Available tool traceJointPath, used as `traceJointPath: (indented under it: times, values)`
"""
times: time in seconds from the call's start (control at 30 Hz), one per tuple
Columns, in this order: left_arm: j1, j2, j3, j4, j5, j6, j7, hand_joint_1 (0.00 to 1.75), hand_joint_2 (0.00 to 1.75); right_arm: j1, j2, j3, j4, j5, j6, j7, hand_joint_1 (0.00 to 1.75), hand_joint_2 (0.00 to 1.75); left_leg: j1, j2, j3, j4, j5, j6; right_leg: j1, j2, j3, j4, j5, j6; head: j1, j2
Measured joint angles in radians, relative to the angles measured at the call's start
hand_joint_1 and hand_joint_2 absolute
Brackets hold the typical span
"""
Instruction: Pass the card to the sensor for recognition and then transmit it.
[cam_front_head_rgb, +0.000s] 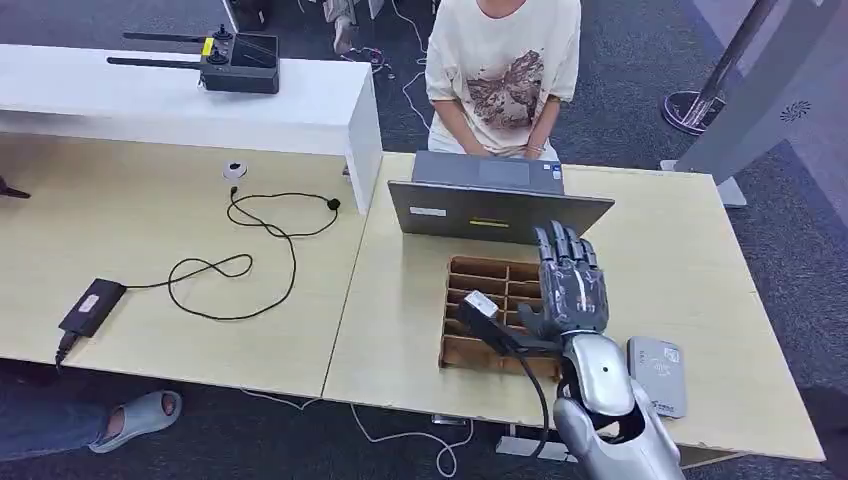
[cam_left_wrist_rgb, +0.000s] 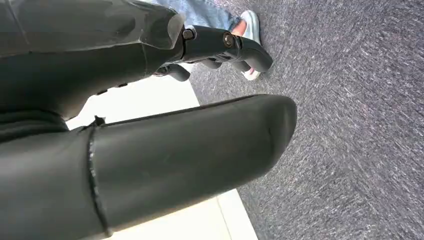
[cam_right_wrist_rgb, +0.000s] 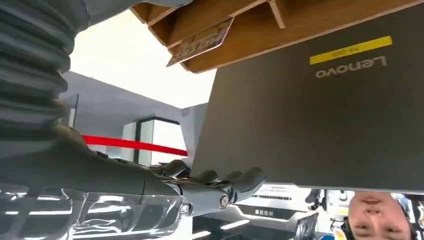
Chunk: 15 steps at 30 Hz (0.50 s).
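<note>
A card (cam_right_wrist_rgb: 200, 42) stands in a slot of the wooden divider box (cam_front_head_rgb: 470, 345) in front of the laptop (cam_front_head_rgb: 490, 205), the right hand (cam_front_head_rgb: 570, 285) hovering above, fingers spread and empty, while the left hand (cam_left_wrist_rgb: 220, 47) hangs with fingers curled in.

A brown wooden divided tray (cam_front_head_rgb: 470, 350) sits on the pale wood table (cam_front_head_rgb: 690, 270), a grey laptop (cam_front_head_rgb: 490, 212) with a yellow label at its 12 o'clock, a grey card reader (cam_front_head_rgb: 658, 375) at 3 o'clock, beside the dark grey right hand (cam_front_head_rgb: 570, 285).
</note>
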Motion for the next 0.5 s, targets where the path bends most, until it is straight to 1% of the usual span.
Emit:
traceJointPath:
  times: [0.23, 0.5]
  values:
    - [0.0, 0.0, 0.0, 0.0, -0.001, 0.0, 0.0, 0.0, 0.0, 0.004, -0.002, -0.006, 0.0, 0.031, 0.001, 0.031, 0.0, 1.75, 0.0, 0.0, 0.0, 0.0, 0.0, 0.0, 0.0, 0.0, 0.0, 0.0, 0.0, 0.0, 0.0, 0.0]
    - [0.0, 0.0, 0.0, 0.0, -0.001, 0.0, 0.0, 0.0, 0.0, 0.009, -0.002, -0.014, 0.0, 0.036, 0.002, 0.036, 0.0, 1.75, 0.0, 0.0, 0.0, 0.0, 0.0, 0.0, 0.0, 0.0, 0.0, 0.0, 0.0, 0.0, 0.0, 0.0]
